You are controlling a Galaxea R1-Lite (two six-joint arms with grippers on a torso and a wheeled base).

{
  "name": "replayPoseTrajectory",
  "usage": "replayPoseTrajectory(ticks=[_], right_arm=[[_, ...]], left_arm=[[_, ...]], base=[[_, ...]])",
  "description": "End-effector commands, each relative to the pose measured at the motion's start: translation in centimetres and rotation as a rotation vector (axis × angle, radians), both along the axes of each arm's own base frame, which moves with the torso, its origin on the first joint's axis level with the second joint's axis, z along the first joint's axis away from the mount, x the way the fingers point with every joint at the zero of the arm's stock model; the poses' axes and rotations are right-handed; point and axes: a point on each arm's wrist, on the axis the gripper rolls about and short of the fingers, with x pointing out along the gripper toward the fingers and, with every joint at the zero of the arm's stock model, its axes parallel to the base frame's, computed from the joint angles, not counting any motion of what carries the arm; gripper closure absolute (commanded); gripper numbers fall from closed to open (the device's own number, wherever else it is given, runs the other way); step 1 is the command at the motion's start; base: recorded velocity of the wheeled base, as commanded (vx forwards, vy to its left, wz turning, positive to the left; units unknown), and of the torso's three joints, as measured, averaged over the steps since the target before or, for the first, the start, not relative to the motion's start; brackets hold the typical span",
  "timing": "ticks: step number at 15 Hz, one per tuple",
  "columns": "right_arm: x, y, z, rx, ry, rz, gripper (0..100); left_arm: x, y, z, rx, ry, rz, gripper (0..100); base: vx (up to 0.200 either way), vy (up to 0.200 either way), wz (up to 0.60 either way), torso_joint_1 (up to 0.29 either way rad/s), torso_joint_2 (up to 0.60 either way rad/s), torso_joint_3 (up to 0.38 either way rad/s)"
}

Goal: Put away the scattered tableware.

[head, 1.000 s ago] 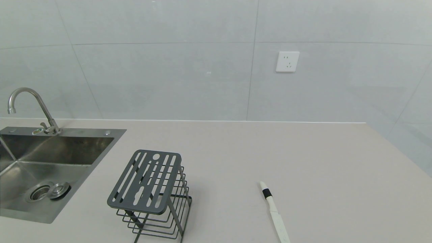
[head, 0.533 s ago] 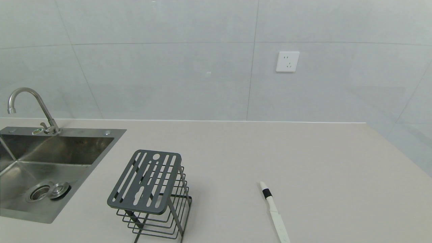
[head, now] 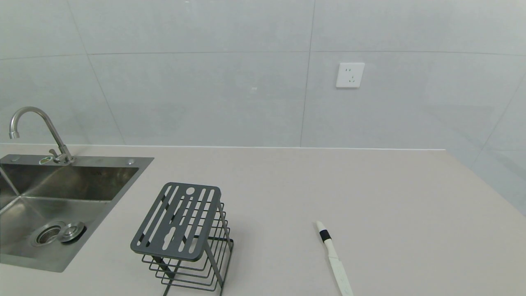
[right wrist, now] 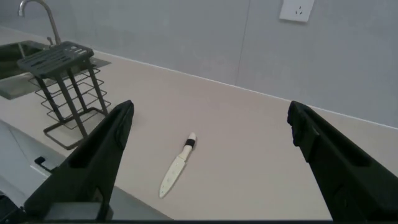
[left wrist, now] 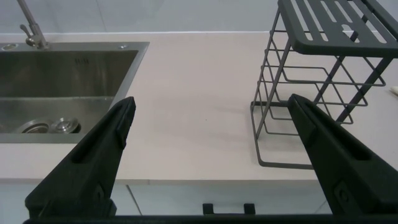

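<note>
Knife (right wrist: 178,165) flat on counter (right wrist: 267,149), well apart from right gripper (right wrist: 210,115).

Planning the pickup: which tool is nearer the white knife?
Right. The right tool is open, facing the knife; the left tool faces the gap between sink and rack, the knife lying past the rack.

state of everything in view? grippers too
knife rack: upright, slots empty
knife: flat on the counter, outside the knife rack
faucet: off
sink: visible basin empty
wall socket: nothing plugged in
left gripper: open, empty
right gripper: open, empty
</note>
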Motion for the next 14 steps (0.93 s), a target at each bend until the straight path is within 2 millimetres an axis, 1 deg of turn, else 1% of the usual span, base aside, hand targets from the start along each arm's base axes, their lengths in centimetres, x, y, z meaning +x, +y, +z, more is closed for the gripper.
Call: replayPoseTrajectory(ticks=[1, 2, 3, 5, 6, 7, 8, 10, 11, 12, 13, 14], right_arm=[[4.2, 0.4, 0.8, -0.050, 0.195, 0.083, 0], [5.3, 0.7, 0.7, -0.063, 0.250, 0.125, 0], [5.7, 0.9, 0.7, -0.070, 0.271, 0.149, 0], [7.7, 2.4, 0.4, -0.137, 0.340, 0.312, 0], [8.6, 2.9, 0.3, -0.145, 0.355, 0.336, 0], [10.4, 3.8, 0.2, -0.152, 0.358, 0.352, 0], [11.5, 4.5, 0.1, -0.158, 0.368, 0.366, 0], [13.0, 5.5, -0.4, -0.176, 0.409, 0.390, 0], [13.3, 5.9, -0.4, -0.183, 0.420, 0.397, 0], [14.2, 7.0, -0.1, -0.195, 0.437, 0.411, 0], [14.2, 7.0, -0.1, -0.195, 0.437, 0.411, 0], [15.3, 8.4, -0.5, -0.202, 0.498, 0.392, 0]], left_arm=[[0.0, 0.0, 0.0, -0.001, 0.001, 0.000, 0], [0.0, 0.0, 0.0, -0.001, 0.001, 0.000, 0], [0.0, 0.0, 0.0, -0.001, 0.001, 0.000, 0], [0.0, 0.0, 0.0, -0.001, 0.003, 0.000, 0], [0.0, 0.0, 0.0, -0.001, 0.003, 0.000, 0], [0.0, 0.0, 0.0, -0.001, 0.003, 0.000, 0], [0.0, 0.0, 0.0, -0.001, 0.003, 0.000, 0], [0.0, 0.0, 0.0, -0.003, 0.003, -0.002, 0], [0.0, 0.0, 0.0, -0.003, 0.003, -0.002, 0], [0.0, 0.0, 0.0, -0.003, 0.003, -0.002, 0], [0.0, 0.0, 0.0, -0.003, 0.003, -0.002, 0], [0.0, 0.0, 0.0, -0.003, 0.003, -0.002, 0]], base=[[0.000, 0.000, 0.00, 0.000, 0.00, 0.000], [0.000, 0.000, 0.00, 0.000, 0.00, 0.000], [0.000, 0.000, 0.00, 0.000, 0.00, 0.000], [0.000, 0.000, 0.00, 0.000, 0.00, 0.000], [0.000, 0.000, 0.00, 0.000, 0.00, 0.000], [0.000, 0.000, 0.00, 0.000, 0.00, 0.000], [0.000, 0.000, 0.00, 0.000, 0.00, 0.000], [0.000, 0.000, 0.00, 0.000, 0.00, 0.000], [0.000, 0.000, 0.00, 0.000, 0.00, 0.000], [0.000, 0.000, 0.00, 0.000, 0.00, 0.000], [0.000, 0.000, 0.00, 0.000, 0.00, 0.000], [0.000, 0.000, 0.00, 0.000, 0.00, 0.000]])
